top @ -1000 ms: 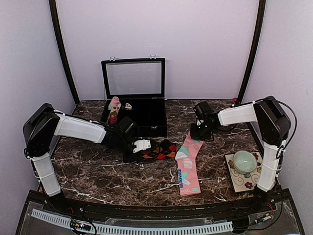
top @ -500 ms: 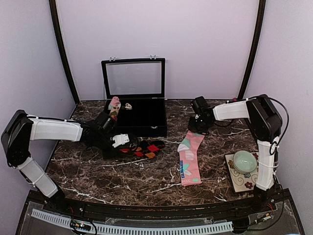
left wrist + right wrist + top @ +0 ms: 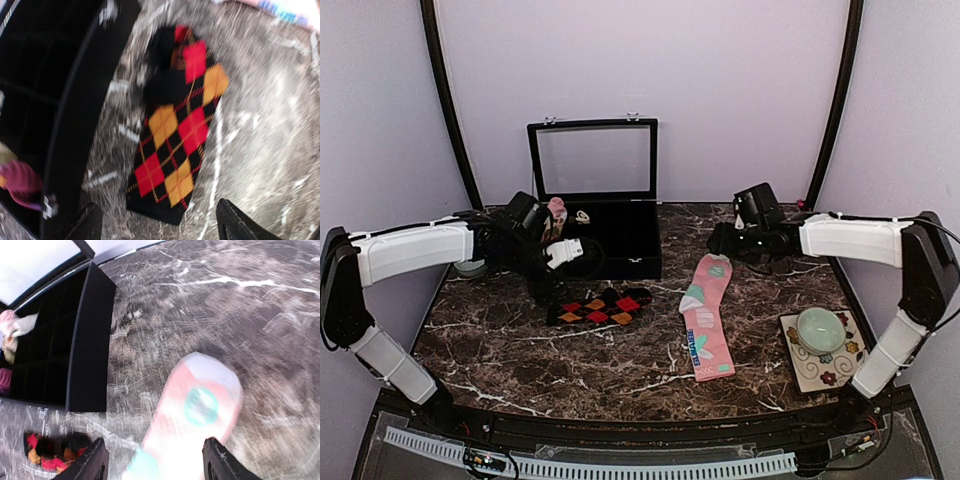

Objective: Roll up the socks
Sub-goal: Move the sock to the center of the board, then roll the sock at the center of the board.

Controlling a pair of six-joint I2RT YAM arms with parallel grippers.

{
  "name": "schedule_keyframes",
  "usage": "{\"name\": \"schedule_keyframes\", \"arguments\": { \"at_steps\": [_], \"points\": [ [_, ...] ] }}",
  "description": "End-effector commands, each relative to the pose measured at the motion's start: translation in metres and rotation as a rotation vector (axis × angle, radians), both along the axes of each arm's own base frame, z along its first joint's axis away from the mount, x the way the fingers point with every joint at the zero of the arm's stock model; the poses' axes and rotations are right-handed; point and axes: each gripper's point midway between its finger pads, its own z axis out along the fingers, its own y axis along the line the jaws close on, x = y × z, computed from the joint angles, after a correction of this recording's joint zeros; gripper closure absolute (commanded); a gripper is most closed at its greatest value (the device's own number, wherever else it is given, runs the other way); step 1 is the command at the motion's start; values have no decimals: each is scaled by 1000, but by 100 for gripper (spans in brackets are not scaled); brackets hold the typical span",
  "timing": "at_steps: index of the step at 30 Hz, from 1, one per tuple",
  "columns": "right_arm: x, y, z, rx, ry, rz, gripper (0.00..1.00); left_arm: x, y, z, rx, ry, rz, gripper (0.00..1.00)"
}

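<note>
The left gripper [image 3: 567, 252] is hanging with its jaws wide apart and nothing between them, over the front wall of the black case [image 3: 638, 262]. The pink-topped upright roll [image 3: 554, 222] is standing in the case just behind the gripper. The argyle sock [image 3: 598, 307] is lying flat on the marble table [image 3: 520, 350], on the near side of the gripper and clear of it. In the left wrist view the sock [image 3: 175, 135] is stretching away ahead of the two dark fingertips [image 3: 92, 222], roughly centred on the gap between them and touching neither. The case wall [image 3: 75, 125] is running alongside it on the left. The lid of the case [image 3: 592, 160] is standing open behind. The pink sock [image 3: 705, 315] is lying straight on the table, its far end just on the near side of the right gripper [image 3: 728, 242], which is hovering beside the case's right end. In the right wrist view this gripper [image 3: 155, 467] is also showing its fingers spread and holding nothing. The blurred pale toe of the pink sock [image 3: 195, 410] is lying ahead of them and running down between them; whether it is touching them cannot be told. To the right of the gripper, a pale green bowl [image 3: 820, 330] is sitting on a flowered tile [image 3: 807, 372], well apart from both socks.
</note>
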Motion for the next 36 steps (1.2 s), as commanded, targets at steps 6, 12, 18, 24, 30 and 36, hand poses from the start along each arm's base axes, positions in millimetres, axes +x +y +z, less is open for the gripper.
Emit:
{"name": "schedule_keyframes", "arguments": {
  "at_steps": [6, 12, 18, 24, 30, 36],
  "points": [
    [-126, -13, -55, 35, 158, 8, 43, -80, -113, 44, -215, 174, -313, 18],
    [-182, -9, -84, 64, 242, 49, 54, -79, -170, 32, -270, 283, -334, 21],
    [-202, 9, -96, 49, 278, 113, 68, -83, -187, 26, -282, 261, -369, 21],
    [-213, 37, -115, 26, 322, 183, 78, -87, -177, 25, -276, 242, -367, 20],
    [-221, 91, -127, 25, 347, 287, 80, -104, -150, 29, -282, 170, -413, 17],
    [-213, 125, -115, 47, 315, 330, 77, -139, -123, 8, -236, 250, -520, 18]
  ]
}}
